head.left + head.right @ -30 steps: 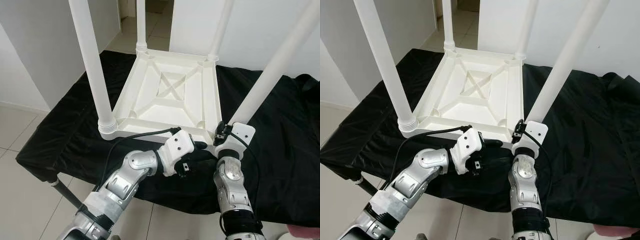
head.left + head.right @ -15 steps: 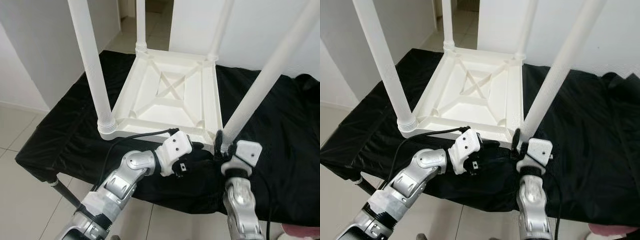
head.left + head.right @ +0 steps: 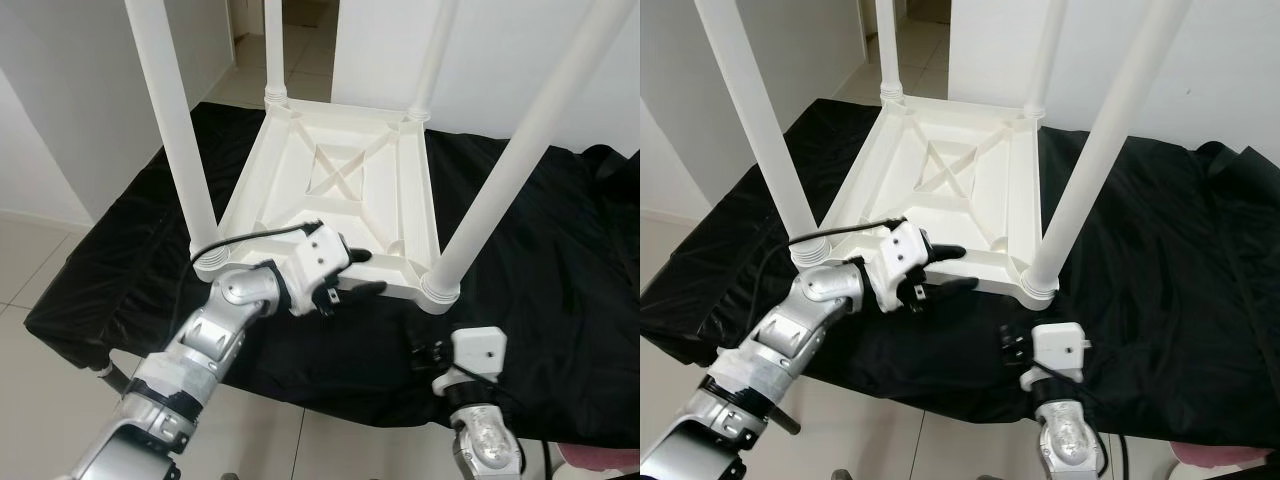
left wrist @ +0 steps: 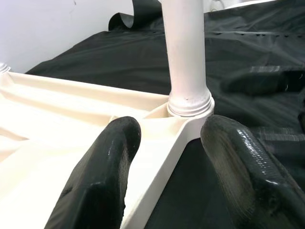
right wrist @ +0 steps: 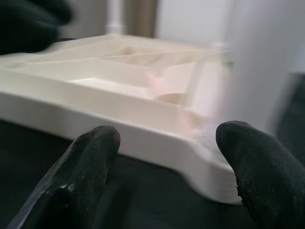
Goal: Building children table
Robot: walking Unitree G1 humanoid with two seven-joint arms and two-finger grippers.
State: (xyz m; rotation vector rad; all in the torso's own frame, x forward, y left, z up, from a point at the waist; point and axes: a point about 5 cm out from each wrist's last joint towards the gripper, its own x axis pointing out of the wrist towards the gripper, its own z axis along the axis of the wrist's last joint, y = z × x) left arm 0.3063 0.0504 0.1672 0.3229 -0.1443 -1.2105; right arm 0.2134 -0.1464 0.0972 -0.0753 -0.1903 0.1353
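A white plastic children's table point(image 3: 340, 200) lies upside down on a tabletop draped in black cloth point(image 3: 560, 260), near its front edge. Its ribbed underside has a cross brace in the middle. Four round white legs stand up from the corners, and the near right leg point(image 3: 490, 190) sits upright in its corner socket.

Toward the front left, the left end effector point(image 3: 352, 276) straddles the near rim of the frame: one black finger point(image 4: 102, 176) lies over the white rim, the other point(image 4: 238, 167) is on the cloth side, with the fingers spread apart. Half a second ago it was just off the rim.

At the front right edge, the right end effector point(image 3: 1012, 347) is open and empty, hovering apart from the near right corner. A second ago it was up against that leg's base; it has since pulled back toward the robot.
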